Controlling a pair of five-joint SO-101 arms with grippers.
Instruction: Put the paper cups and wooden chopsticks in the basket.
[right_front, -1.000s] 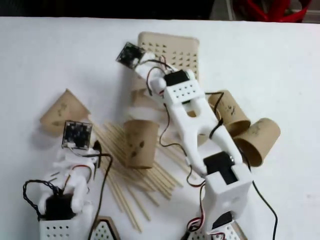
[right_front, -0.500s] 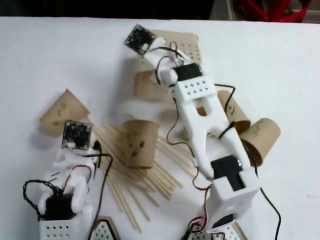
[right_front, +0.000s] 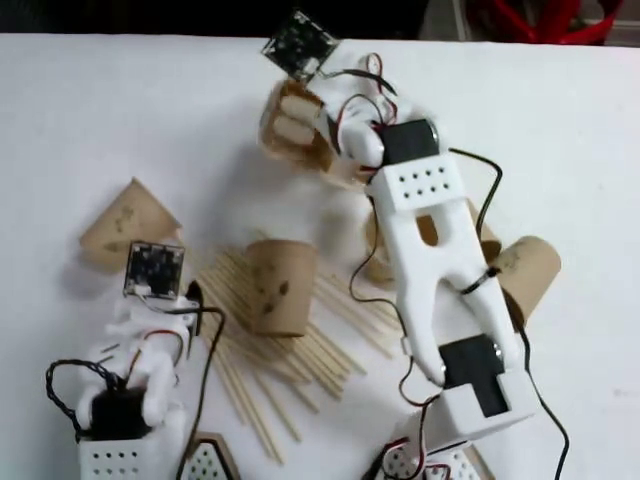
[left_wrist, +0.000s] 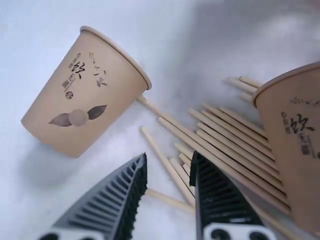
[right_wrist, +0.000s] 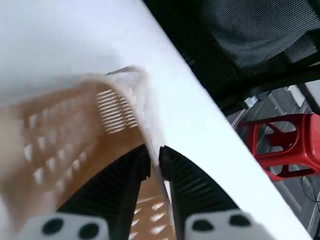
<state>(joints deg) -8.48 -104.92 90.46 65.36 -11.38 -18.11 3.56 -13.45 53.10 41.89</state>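
My right gripper (right_wrist: 154, 159) is shut on the wall of the beige perforated basket (right_wrist: 75, 135). In the high view the basket (right_front: 292, 122) hangs tilted near the table's far edge. Close to the near left corner, my left gripper (left_wrist: 167, 167) is open over the wooden chopsticks (left_wrist: 220, 145), with nothing between its fingers. One paper cup (left_wrist: 82, 95) lies on its side just beyond it and another (left_wrist: 295, 145) rests on the sticks. From above, these are the left cup (right_front: 125, 225) and the middle cup (right_front: 280, 285) on the chopsticks pile (right_front: 290, 350). Another cup (right_front: 527, 272) lies to the right.
The right arm (right_front: 430, 250) stretches across the table's middle and covers further cups (right_front: 376, 255) beneath it. A red stool (right_wrist: 280, 145) and a dark chair stand beyond the far table edge (right_wrist: 200, 90). Wires trail from both arm bases.
The right arm has swung toward the far edge, dragging and tipping the basket up with it. The left arm, cups and chopsticks have stayed put.
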